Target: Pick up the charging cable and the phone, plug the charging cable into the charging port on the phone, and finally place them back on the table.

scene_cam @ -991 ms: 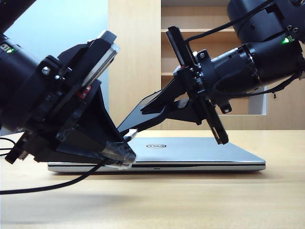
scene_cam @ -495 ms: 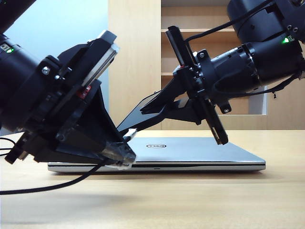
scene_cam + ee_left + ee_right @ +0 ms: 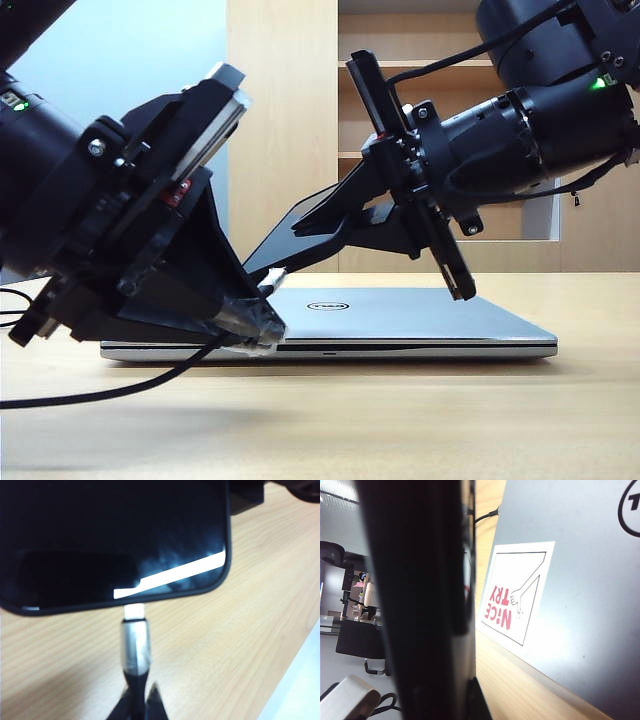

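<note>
The phone [image 3: 272, 252] is a thin black slab held slanted above the table [image 3: 400, 420], its low end toward my left gripper [image 3: 258, 322]. My right gripper [image 3: 305, 228] is shut on its upper part; in the right wrist view the phone [image 3: 420, 600] shows only edge-on as a dark band left of centre. My left gripper [image 3: 136, 706] is shut on the black collar of the charging cable [image 3: 135, 647]. Its silver plug [image 3: 274, 281] has its pale tip against the phone's [image 3: 115, 535] short edge. The charging port is hidden behind that tip. The cord [image 3: 120, 385] trails left over the table.
A closed silver laptop [image 3: 400, 315] lies flat on the table just behind both grippers; its lid carries a white sticker [image 3: 517, 595]. Wooden shelves [image 3: 300, 120] stand at the back. Bare beige tabletop [image 3: 225, 630] lies under the phone.
</note>
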Motion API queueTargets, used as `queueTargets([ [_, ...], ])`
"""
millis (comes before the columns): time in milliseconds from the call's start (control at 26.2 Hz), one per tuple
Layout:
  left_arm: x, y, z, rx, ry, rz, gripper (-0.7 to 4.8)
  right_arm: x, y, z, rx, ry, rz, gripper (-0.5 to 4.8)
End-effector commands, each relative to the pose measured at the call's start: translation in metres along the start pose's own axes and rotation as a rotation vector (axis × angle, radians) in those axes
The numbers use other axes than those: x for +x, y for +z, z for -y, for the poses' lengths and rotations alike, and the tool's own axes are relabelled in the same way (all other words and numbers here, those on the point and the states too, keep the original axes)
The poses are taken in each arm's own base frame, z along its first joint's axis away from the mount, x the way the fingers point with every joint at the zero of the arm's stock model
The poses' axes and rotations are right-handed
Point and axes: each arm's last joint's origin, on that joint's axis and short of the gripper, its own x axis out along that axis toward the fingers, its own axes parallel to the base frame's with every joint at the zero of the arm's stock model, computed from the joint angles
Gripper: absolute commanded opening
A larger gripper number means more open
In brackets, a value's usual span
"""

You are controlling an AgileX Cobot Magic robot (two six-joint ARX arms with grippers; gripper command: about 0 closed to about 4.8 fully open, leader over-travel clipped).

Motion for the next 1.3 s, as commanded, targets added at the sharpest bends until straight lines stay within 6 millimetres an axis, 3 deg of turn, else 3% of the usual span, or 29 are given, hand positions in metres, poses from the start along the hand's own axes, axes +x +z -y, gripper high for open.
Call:
queueTargets([
  [38,-0.0005,0.0052,0.0030,0.000,-0.018,0.044,-0.06,-0.0007,0.0028,-0.0051,-0.028,0.041,0.000,-0.06],
  [1296,-0.0004,0.0046,0.0026,-0.001,-0.014,0.039,-0.06,-0.0020,0.0068,-0.0048,-0.004,0.034,0.045,-0.06],
])
